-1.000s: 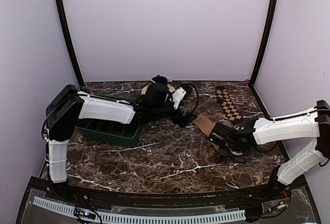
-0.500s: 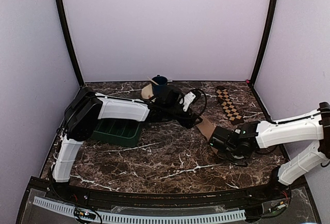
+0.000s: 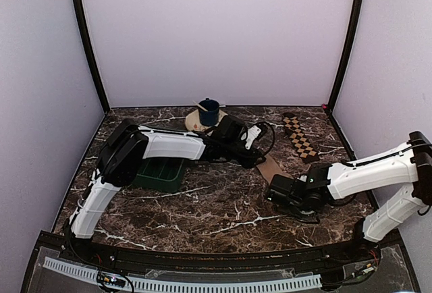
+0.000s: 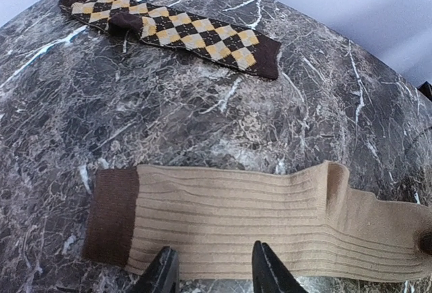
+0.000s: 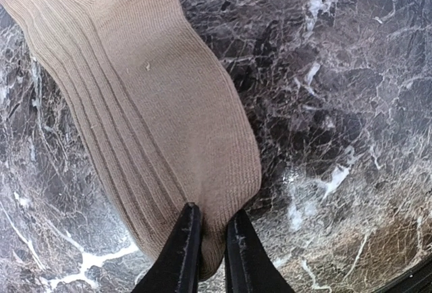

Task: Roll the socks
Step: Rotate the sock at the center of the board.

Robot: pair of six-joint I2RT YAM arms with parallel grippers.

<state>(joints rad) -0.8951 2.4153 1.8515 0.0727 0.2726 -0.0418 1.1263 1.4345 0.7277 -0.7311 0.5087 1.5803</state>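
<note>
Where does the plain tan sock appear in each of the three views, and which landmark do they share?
Top external: the tan sock lies just right of centre.
Left wrist: the sock lies across the lower half, brown cuff at left.
Right wrist: the sock runs from top left to bottom centre, its end pinched in the right end effector.
Shared landmark: the dark marble table.

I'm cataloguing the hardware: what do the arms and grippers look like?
The left arm and right arm have white shells and black joints. A black cable loops by the left wrist. The left gripper and right gripper each have two slim, black, tapered fingers.
</note>
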